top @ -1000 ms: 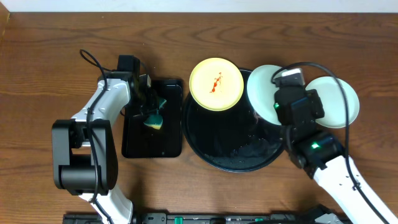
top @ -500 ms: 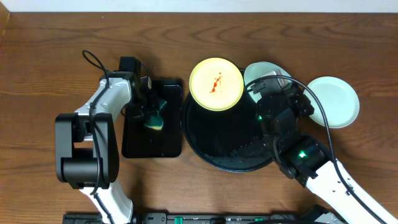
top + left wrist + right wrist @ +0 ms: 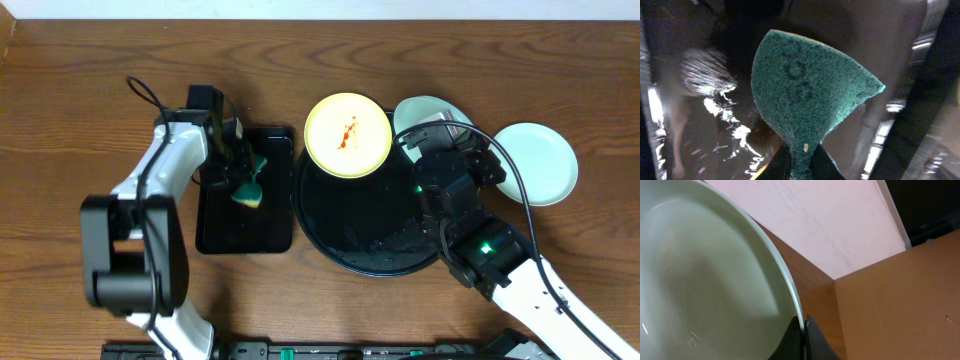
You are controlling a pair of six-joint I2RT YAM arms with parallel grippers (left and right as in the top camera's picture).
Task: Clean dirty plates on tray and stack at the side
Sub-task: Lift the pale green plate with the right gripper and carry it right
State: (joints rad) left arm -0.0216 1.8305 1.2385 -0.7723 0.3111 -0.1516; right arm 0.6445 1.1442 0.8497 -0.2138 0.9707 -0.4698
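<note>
Since a second earlier, the right arm had moved only a little, keeping its light blue plastic plate (image 3: 424, 108) at the upper right rim of the large round black tray (image 3: 340, 235). Over the last half second it had barely shifted. The left arm had only eased slightly over the small rectangular black tray (image 3: 225, 225).

The pale yellow round plastic plate (image 3: 347, 135) lay on the upper edge of the round tray, partly overhanging its rim, with a red smear at its centre. The carried blue plate sat just beside it to the right, largely hidden under the right wrist in the overhead view. In the right wrist view its inner face (image 3: 705, 280) looked pale and glossy. A second light blue plate (image 3: 541, 163) rested flat on the wooden table (image 3: 80, 80), off the tray to the right.

The right gripper (image 3: 803, 332) was fully closed, its two dark fingers pinching the thin rim of the carried blue plate. The left gripper (image 3: 799, 162) was also clamped tight, on the lower corner of a green-and-yellow sponge (image 3: 805, 95). The sponge's green scouring face fanned out above the wet, shiny floor of the rectangular tray.
</note>
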